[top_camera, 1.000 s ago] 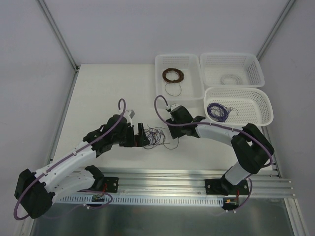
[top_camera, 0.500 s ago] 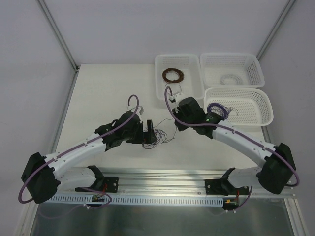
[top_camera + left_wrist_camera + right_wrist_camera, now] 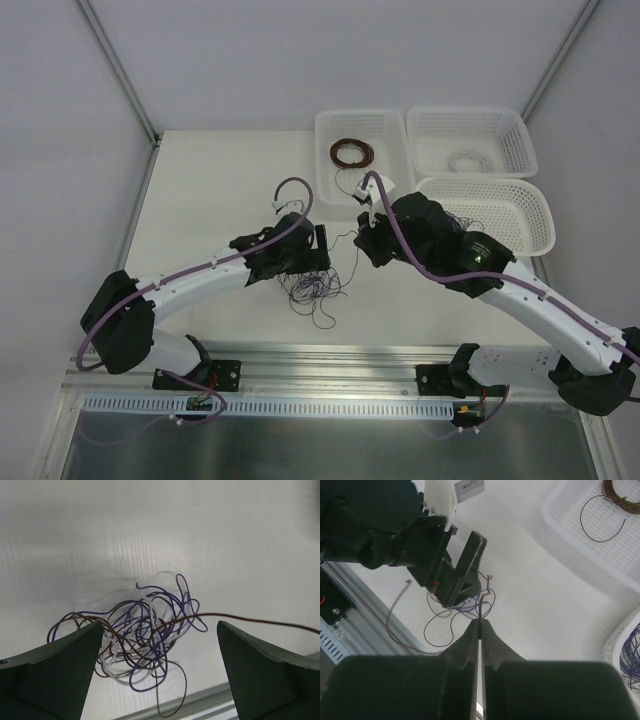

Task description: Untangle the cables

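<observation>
The cables are a loose scribble of thin purple, brown and whitish wires on the white table, between the two arms. In the left wrist view the tangle lies between and beyond my left gripper's wide-open fingers, and nothing is held. My left gripper hovers just behind the tangle. My right gripper is shut on one brown strand that rises from the tangle. It sits right of the tangle in the top view. The same strand runs off to the right in the left wrist view.
Three white baskets stand at the back right: one holds a neat brown coil, one holds a pale coil, and one is partly hidden by my right arm. The aluminium rail runs along the near edge.
Both grippers have moved away from the near edge and the left one also a little to the right. The right gripper has risen with the brown strand, drawing it out of the tangle. The tangle now trails nearer than the left gripper.
</observation>
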